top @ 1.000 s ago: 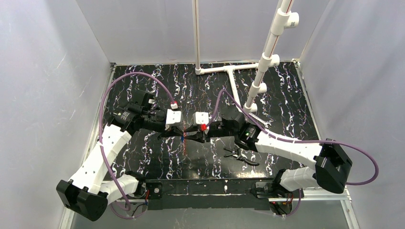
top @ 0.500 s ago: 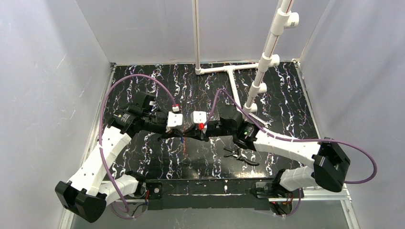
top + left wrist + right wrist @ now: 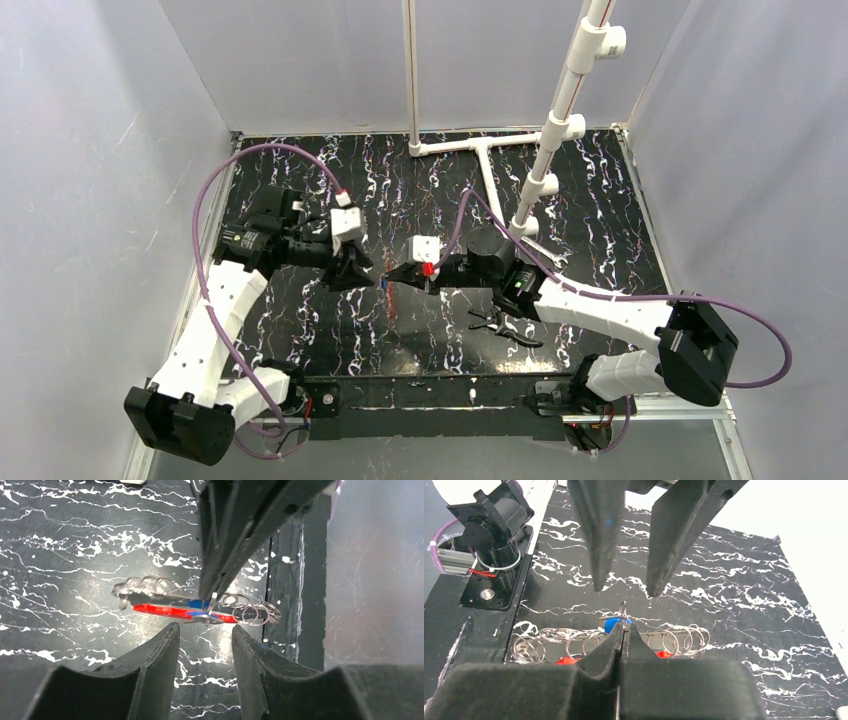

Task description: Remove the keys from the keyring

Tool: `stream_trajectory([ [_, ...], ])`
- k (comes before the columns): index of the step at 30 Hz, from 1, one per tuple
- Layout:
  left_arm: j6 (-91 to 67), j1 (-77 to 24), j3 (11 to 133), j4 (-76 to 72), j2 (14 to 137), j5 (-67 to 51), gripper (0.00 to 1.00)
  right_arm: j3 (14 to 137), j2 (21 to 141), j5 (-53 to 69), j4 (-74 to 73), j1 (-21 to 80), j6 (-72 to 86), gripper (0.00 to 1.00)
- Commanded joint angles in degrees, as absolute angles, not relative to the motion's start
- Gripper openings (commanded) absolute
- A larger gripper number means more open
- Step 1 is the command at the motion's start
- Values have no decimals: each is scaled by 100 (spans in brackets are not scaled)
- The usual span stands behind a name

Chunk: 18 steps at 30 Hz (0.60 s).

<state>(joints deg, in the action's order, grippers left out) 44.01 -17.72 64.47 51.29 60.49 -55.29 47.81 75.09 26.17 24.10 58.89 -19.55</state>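
over the middle of the table (image 3: 600, 200), between my two arms, the keys (image 3: 165, 598) hang in one bunch with the red keyring (image 3: 160, 610) running through them. the bunch hangs well above the surface.

my right gripper (image 3: 624, 630) is pressed together on a thin ring (image 3: 623, 611) that stands up out of the bunch, just beside the blue key head (image 3: 613, 625). my left gripper (image 3: 204, 630) is spread and holds nothing. it hovers just left of the bunch, fingertips pointed at it.

as i judge it, no part of the task is done. i see no key lying apart from the red loop, and a row of silvery split rings is crowded along it. all the separating is left: someone has to steady the loop while each key is worked off.

the black-handled pliers (image 3: 503, 327) lie near and to the right, well apart from the bunch and untouched.

i can read no brand, label or writing in any view.
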Motion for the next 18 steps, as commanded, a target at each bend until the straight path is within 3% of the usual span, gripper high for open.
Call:
stream_trajectory([
  [1,3760,-1269,6482,5197,6150,-6761,40,4623,7209,2486,3390,5889,-1887,1],
  [6,3607,-1239,6260,5069,6075,-7067,42,4539,7174,2433,3605,5889,-1812,1],
  [10,3199,-1239,6089,4606,5994,-7058,35,4500,7154,2493,3691,5889,-1808,1],
  [13,3021,-1239,6082,4438,6045,-7018,25,4471,7142,2530,3774,5889,-1797,1],
  [18,2913,-1238,6095,4386,6162,-6912,0,4402,7096,2555,3915,5889,-1767,1],
])
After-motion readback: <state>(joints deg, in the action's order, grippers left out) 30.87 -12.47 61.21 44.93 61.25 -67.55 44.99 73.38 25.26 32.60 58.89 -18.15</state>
